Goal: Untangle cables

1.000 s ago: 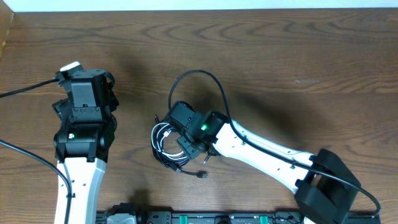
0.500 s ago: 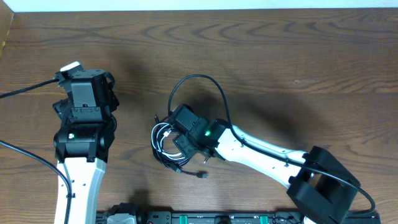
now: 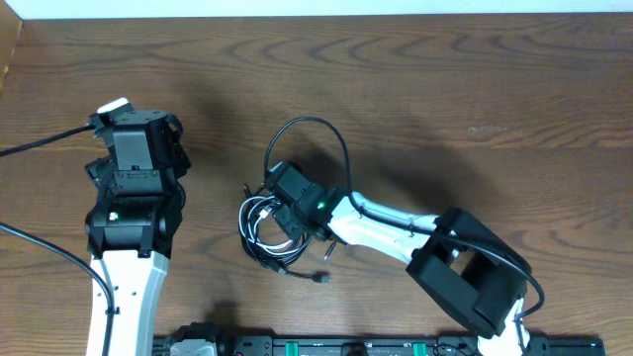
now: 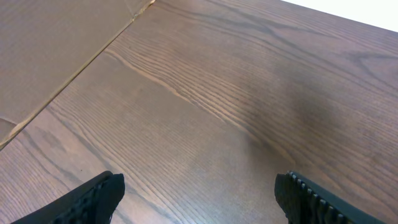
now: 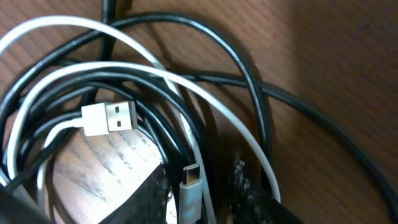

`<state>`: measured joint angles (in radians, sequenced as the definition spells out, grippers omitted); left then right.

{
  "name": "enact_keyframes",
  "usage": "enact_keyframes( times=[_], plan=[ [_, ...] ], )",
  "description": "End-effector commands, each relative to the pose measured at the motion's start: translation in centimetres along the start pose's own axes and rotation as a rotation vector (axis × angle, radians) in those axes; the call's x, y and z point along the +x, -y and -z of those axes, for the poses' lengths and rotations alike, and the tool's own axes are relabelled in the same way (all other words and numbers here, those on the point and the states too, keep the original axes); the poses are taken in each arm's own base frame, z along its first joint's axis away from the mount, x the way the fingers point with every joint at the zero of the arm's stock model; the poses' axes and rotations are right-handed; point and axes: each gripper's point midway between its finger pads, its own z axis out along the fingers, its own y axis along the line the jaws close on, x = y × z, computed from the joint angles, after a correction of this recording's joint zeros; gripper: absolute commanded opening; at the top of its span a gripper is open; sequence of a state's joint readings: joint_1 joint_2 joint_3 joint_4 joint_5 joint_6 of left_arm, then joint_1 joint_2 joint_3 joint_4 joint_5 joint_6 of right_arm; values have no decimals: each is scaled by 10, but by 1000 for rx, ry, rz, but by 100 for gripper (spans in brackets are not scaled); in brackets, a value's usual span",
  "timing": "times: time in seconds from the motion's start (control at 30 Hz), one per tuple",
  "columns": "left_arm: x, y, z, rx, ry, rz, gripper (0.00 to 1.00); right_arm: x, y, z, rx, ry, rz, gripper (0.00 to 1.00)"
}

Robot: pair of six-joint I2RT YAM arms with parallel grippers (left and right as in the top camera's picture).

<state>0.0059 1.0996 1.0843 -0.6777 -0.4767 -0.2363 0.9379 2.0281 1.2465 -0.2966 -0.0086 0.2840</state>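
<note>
The cables (image 3: 259, 229) lie as a coiled tangle at the table's middle: several black cords and one white cord. In the right wrist view the white cord (image 5: 124, 71) loops through the black cords (image 5: 205, 37), with a white USB-A plug (image 5: 109, 118) lying on them. My right gripper (image 3: 284, 216) is down on the tangle's right side. Its fingers (image 5: 199, 193) are closing in around the white cord's small USB-C plug (image 5: 191, 186) and neighbouring strands. My left gripper (image 4: 199, 199) is open and empty over bare wood, far left of the tangle (image 3: 134, 119).
A loose black plug end (image 3: 321, 279) trails out below the tangle. The right arm's own thick black lead (image 3: 316, 121) arcs above the gripper. A cardboard-coloured surface (image 4: 43, 43) borders the table at the far left. An equipment rail (image 3: 326, 346) runs along the front edge.
The right arm has folded, its elbow swinging left toward the tangle, and the gripper has shifted slightly left on the cables. The left arm has not moved.
</note>
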Motion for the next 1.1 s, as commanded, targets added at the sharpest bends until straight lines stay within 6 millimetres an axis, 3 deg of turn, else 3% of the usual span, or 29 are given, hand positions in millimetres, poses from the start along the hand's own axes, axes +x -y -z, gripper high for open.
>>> enact_keyframes(
  times=[0.0, 0.07, 0.2, 0.3, 0.4, 0.57, 0.7, 0.83, 0.93, 1.07],
  plan=[
    [-6, -2, 4, 0, 16, 22, 83, 2, 11, -2, 10, -14, -21, 26],
    [-6, -2, 4, 0, 16, 22, 83, 2, 13, -1, -4, -20, -31, 1],
    [-6, -2, 4, 0, 16, 22, 83, -4, 21, 14, -3, -51, -55, 1],
    [-6, -1, 4, 5, 15, 22, 83, -27, 44, 46, 88, -46, -68, 1],
    [-5, 6, 4, 46, 5, 23, 83, -67, 70, 101, 173, -3, -50, 1],
    [3, 34, 8, 209, -45, 21, 83, -142, 101, 215, 209, 157, -78, 1],
    [9, 67, 19, 413, -91, 23, 83, -185, 89, 285, 101, 316, -26, 1],
    [9, 76, 23, 463, -95, 22, 83, -207, 59, 338, -13, 447, 70, 1],
    [9, 76, 23, 464, -92, 6, 83, -204, 44, 336, -38, 434, 119, 1],
    [9, 76, 23, 464, -91, 4, 83, -163, 51, 273, 21, 191, 111, 1]
  ],
)
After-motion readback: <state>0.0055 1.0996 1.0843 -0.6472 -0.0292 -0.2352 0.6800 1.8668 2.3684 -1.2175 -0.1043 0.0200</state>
